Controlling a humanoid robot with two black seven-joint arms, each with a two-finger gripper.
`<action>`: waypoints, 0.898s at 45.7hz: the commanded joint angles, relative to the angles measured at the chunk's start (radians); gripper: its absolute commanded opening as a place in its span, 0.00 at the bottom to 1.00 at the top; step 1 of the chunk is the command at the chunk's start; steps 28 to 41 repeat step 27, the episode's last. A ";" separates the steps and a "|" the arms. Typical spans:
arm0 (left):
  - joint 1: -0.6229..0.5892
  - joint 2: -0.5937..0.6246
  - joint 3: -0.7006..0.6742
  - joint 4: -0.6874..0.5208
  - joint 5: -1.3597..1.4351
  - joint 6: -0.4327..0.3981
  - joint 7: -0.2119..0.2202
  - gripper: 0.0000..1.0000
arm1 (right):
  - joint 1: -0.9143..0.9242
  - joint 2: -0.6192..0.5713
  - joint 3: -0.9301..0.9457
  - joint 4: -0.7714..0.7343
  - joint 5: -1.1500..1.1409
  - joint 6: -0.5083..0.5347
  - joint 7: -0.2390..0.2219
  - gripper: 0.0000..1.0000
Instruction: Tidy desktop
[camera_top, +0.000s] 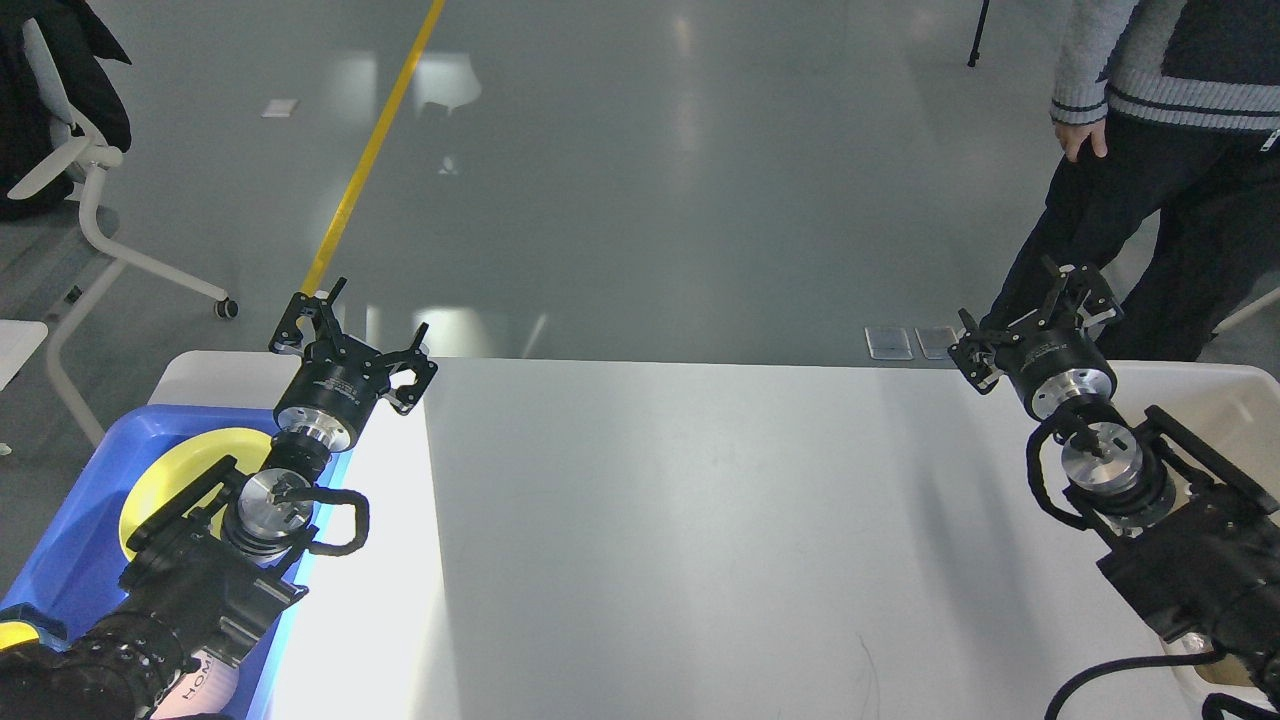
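The desktop (700, 520) is a wide matte white-grey tabletop filling the middle of the head view, with nothing lying on its bare surface. My left gripper (345, 325) is open and empty, raised over the table's far left corner beside the blue tray. My right gripper (1030, 320) is open and empty, raised over the table's far right edge, in front of the beige bin.
A blue tray (70, 540) at the left holds a yellow plate (170, 480). A beige bin (1240, 400) stands at the right, mostly hidden by my right arm. A person (1130, 200) stands beyond the far right corner. An office chair (70, 170) is at the far left.
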 joint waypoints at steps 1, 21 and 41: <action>0.000 -0.001 -0.002 0.000 0.000 0.000 0.000 0.98 | -0.031 0.101 0.017 -0.048 -0.184 0.008 0.125 1.00; 0.000 -0.001 -0.002 0.000 0.000 0.000 0.000 0.98 | -0.051 0.138 0.025 -0.058 -0.187 -0.001 0.165 1.00; 0.000 -0.001 -0.002 0.000 0.000 0.000 0.000 0.98 | -0.053 0.138 0.025 -0.055 -0.187 -0.001 0.165 1.00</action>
